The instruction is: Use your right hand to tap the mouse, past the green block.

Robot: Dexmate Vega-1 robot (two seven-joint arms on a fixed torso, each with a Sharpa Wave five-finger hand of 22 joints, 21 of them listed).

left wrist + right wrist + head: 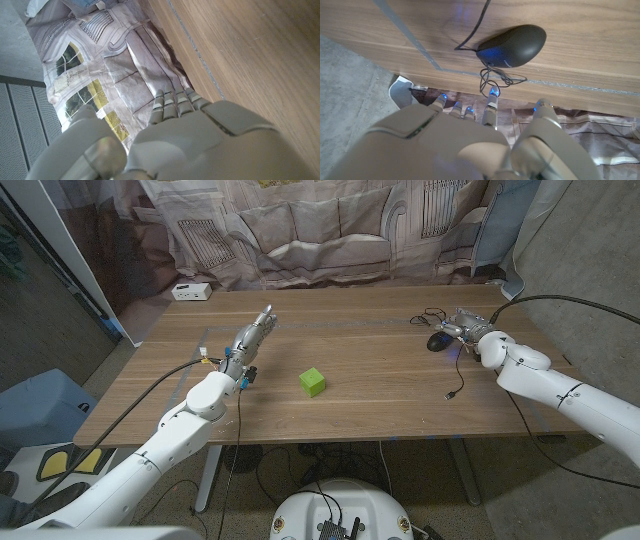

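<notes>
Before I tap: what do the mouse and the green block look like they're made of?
Mouse: looks like matte black plastic, smooth rounded shell with a soft sheen and blue light at its front; corded. Green block: solid, evenly lime-coloured cube with crisp edges, probably painted wood or plastic; too small to tell which.

Wooden table (370,395) — green block (313,382) mid-table, black mouse (438,341) with cable (456,375), white box (190,292) at far-left corner.

The head view looks down over the whole wooden table (370,395); only the right wrist view skims that tabletop closely, the left mostly showing the curtain.
</notes>
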